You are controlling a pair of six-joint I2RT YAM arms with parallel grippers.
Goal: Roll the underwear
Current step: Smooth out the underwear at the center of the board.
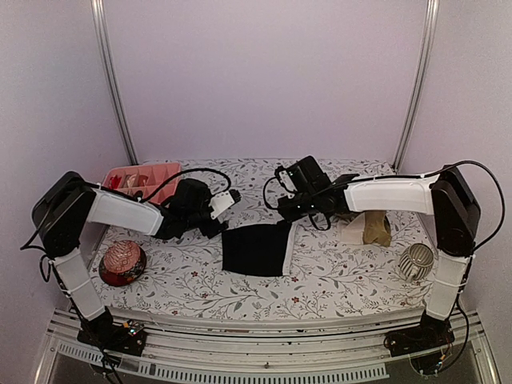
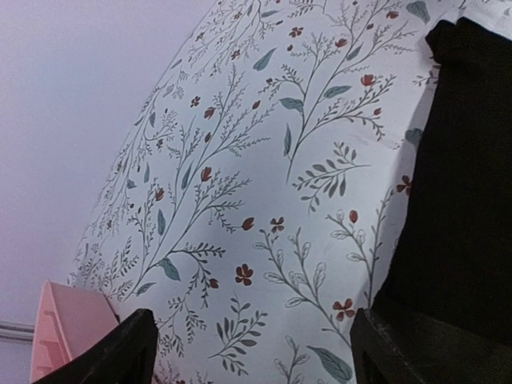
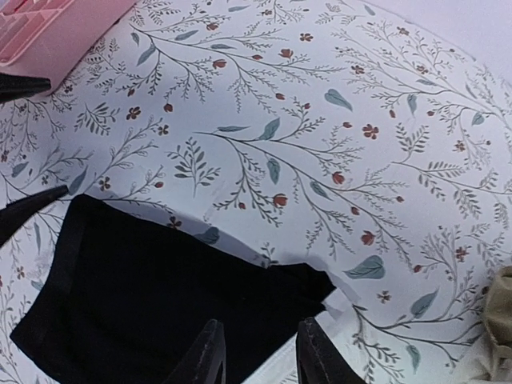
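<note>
Black, soft cloth: the black underwear (image 1: 258, 250) lay flat and roughly square at the middle of the bench (image 1: 336, 280), whose cover was printed with leafy sprigs. White trim edged its right side. The tan underwear (image 1: 376, 228) sat crumpled well off to the right. The left claw (image 2: 252, 356) hung wide apart and empty by the black piece's far left corner. The right claw (image 3: 260, 360) was partly open and empty over the far right corner. Both seemed placed to catch that edge and begin rolling.
</note>
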